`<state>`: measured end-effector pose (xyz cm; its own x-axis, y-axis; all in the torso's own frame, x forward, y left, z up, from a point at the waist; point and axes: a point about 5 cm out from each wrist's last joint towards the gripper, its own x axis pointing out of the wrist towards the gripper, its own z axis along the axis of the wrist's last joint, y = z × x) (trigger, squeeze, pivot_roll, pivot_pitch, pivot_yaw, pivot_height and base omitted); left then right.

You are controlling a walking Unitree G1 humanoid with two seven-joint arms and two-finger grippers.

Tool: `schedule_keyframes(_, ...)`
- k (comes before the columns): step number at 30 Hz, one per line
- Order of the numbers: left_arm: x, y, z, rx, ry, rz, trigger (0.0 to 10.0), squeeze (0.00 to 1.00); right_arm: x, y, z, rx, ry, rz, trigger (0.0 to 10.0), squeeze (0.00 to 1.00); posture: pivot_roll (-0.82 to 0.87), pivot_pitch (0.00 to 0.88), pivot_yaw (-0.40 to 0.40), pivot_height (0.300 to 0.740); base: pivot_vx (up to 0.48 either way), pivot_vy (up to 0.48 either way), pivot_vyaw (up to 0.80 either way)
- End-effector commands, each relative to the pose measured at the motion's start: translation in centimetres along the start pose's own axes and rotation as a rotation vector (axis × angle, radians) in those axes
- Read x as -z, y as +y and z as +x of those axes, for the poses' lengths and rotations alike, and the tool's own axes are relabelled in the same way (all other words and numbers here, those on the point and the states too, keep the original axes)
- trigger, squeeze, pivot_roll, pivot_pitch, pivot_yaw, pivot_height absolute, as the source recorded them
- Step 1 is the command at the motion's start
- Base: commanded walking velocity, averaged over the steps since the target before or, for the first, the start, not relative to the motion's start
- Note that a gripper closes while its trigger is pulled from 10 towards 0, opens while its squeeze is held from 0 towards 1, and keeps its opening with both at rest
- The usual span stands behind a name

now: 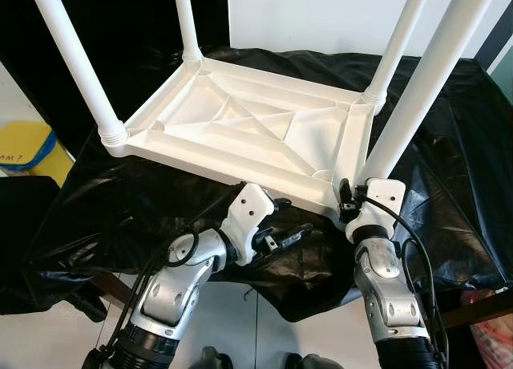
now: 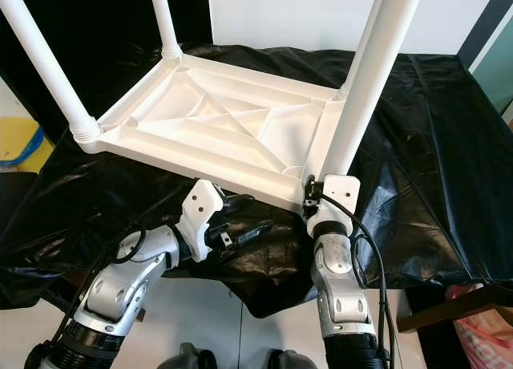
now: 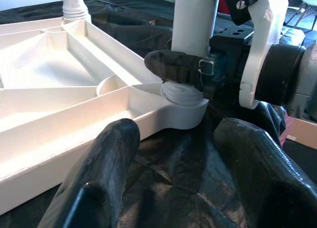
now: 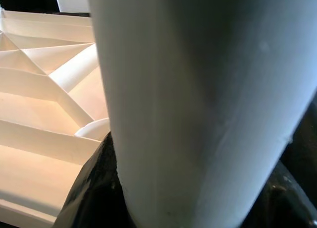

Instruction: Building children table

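A white plastic tabletop [image 1: 240, 128] lies upside down on a black sheet, with its ribbed underside facing up. White legs stand in its corners. My right gripper [image 1: 349, 196] is at the near right corner, shut on the base of the near right leg [image 1: 417, 96], just above its socket. In the left wrist view one black finger [image 3: 181, 67] wraps across that leg [image 3: 195, 15]. In the right wrist view the leg [image 4: 198, 104] is very close. My left gripper [image 1: 292, 233] hovers open over the sheet beside the tabletop's front edge, with nothing between its fingers [image 3: 106, 168].
The black sheet [image 1: 449, 184] covers the whole work surface and hangs over its front edge. A yellow object [image 1: 28, 148] lies at the far left. Pale floor [image 1: 304, 337] shows below the front edge, and a wooden edge [image 1: 481, 305] sticks out at the lower right.
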<state>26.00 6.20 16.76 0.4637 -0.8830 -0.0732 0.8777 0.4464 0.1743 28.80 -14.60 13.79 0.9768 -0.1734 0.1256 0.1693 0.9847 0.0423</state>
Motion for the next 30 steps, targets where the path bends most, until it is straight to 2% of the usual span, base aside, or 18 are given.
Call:
schedule_keyframes(1,-0.2,0.0,-0.1,-0.051,-0.006,0.011,10.0,0.0,0.8,-0.8,-0.4,0.043,0.038,-0.025,10.0,0.0,-0.06,0.103,-0.036,0.74,0.0,0.0,0.0)
schedule_keyframes(2,-0.2,0.0,-0.1,-0.05,-0.005,0.012,10.0,0.0,0.6,-0.8,-0.4,0.042,0.031,-0.026,10.0,0.71,-0.06,0.104,-0.034,0.74,0.0,0.0,0.0)
schedule_keyframes(3,-0.2,0.0,-0.1,-0.05,-0.005,0.012,10.0,0.0,0.6,-0.8,-0.4,0.042,0.031,-0.026,10.0,0.71,-0.06,0.104,-0.034,0.74,0.0,0.0,0.0)
schedule_keyframes(4,-0.2,0.0,-0.1,-0.049,-0.005,0.012,10.0,0.0,0.5,-0.9,-0.4,0.033,0.024,-0.024,10.0,1.0,-0.06,0.105,-0.035,0.74,0.0,0.0,0.0)
schedule_keyframes(7,-0.2,-0.1,-0.1,-0.048,-0.005,0.012,10.0,0.0,0.2,-1.0,-0.5,0.008,0.01,-0.01,10.0,1.0,-0.06,0.105,-0.033,0.74,0.0,0.0,0.0)
schedule_keyframes(8,-0.2,-0.1,-0.1,-0.046,-0.004,0.011,10.0,0.0,-0.3,-1.1,-0.6,-0.053,-0.021,0.01,10.0,1.0,-0.06,0.108,-0.034,0.74,0.0,0.0,0.0)
schedule_keyframes(12,-0.2,-0.2,-0.1,-0.043,-0.004,0.011,10.0,0.0,-0.6,-1.4,-0.7,-0.1,-0.038,0.024,10.0,1.0,-0.06,0.112,-0.035,0.74,0.0,0.0,0.0)
schedule_keyframes(15,-0.2,-0.2,-0.1,-0.041,-0.003,0.011,10.0,0.0,-1.1,-2.1,-0.8,-0.253,-0.041,0.042,10.0,1.0,-0.06,0.117,-0.037,0.74,0.0,0.0,0.0)
schedule_keyframes(16,-0.2,-0.2,-0.1,-0.042,-0.003,0.012,10.0,0.0,-1.2,-2.4,-0.8,-0.297,-0.037,0.04,10.0,0.5,-0.06,0.118,-0.037,0.74,0.0,0.0,0.0)
schedule_keyframes(17,-0.2,-0.2,-0.1,-0.042,-0.003,0.012,10.0,0.0,-1.2,-2.4,-0.8,-0.297,-0.037,0.04,10.0,0.5,-0.06,0.118,-0.037,0.74,0.0,0.0,0.0)
schedule_keyframes(18,-0.2,-0.2,-0.1,-0.042,-0.003,0.012,10.0,0.0,-1.2,-2.6,-0.7,-0.333,-0.033,0.034,10.0,0.0,-0.06,0.119,-0.038,0.74,0.0,0.0,0.0)
schedule_keyframes(22,-0.2,-0.2,-0.2,-0.043,-0.003,0.012,10.0,0.0,-1.2,-2.8,-0.5,-0.376,-0.025,0.026,10.0,0.0,-0.06,0.12,-0.037,0.74,0.0,0.0,0.0)
schedule_keyframes(25,-0.3,-0.2,-0.3,-0.045,-0.003,0.012,10.0,0.0,-0.7,-3.0,0.2,-0.56,0.019,-0.015,10.0,0.0,-0.05,0.121,-0.035,0.74,0.0,0.0,0.0)
schedule_keyframes(30,-0.4,-0.1,-0.4,-0.051,-0.001,0.013,10.0,0.0,0.0,-3.0,1.2,-0.652,0.059,-0.057,10.0,0.0,-0.05,0.123,-0.031,0.74,0.0,0.0,0.0)
